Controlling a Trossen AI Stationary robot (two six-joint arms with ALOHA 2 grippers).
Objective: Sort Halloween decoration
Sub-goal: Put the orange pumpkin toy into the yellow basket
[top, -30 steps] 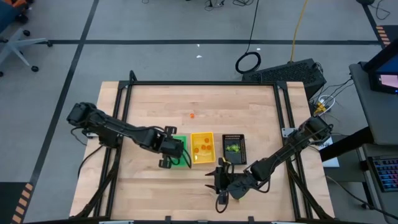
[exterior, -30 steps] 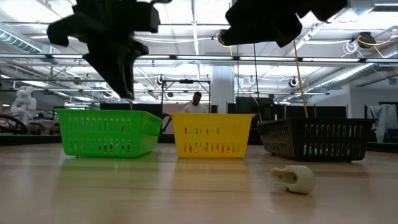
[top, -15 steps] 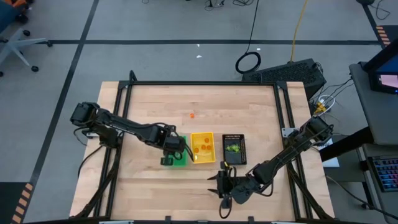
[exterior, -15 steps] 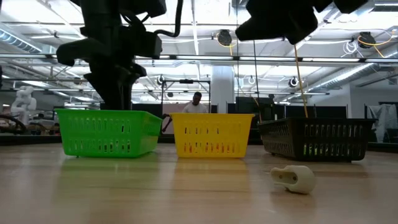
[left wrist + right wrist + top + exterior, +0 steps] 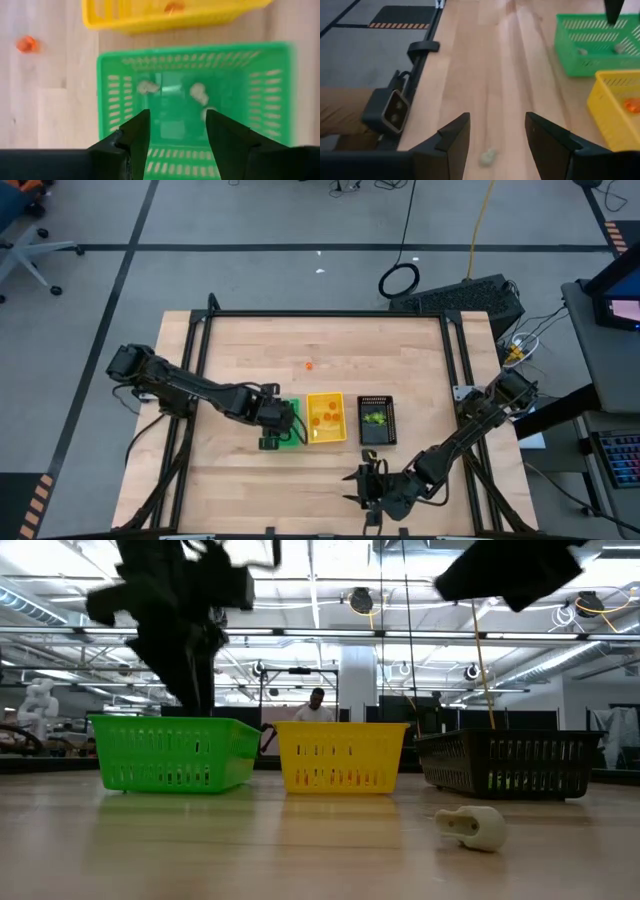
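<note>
Three small trays stand in a row: the green tray (image 5: 290, 423), the yellow tray (image 5: 326, 418) and the black tray (image 5: 376, 420). My left gripper (image 5: 175, 131) hangs open above the green tray (image 5: 195, 100), which holds pale trinkets (image 5: 198, 92). Orange trinkets (image 5: 323, 418) lie in the yellow tray and yellow-green ones (image 5: 375, 419) in the black tray. My right gripper (image 5: 497, 135) is open near the table's near edge, above a pale trinket (image 5: 488, 157) that lies on the wood (image 5: 472, 825). A single orange trinket (image 5: 309, 365) lies farther back.
The table has a dark frame rail along its sides (image 5: 200, 350). A camera block (image 5: 390, 112) sits at the table's edge beside the right gripper. Bare wood stretches behind the trays (image 5: 380, 350). A person (image 5: 316, 705) shows far off in the room.
My right gripper has moved toward the table's near edge and slightly right, away from the trays. My left gripper has shifted a little over the green tray, dipping toward it and then coming back. The trays and the pale trinket on the table have stayed put.
</note>
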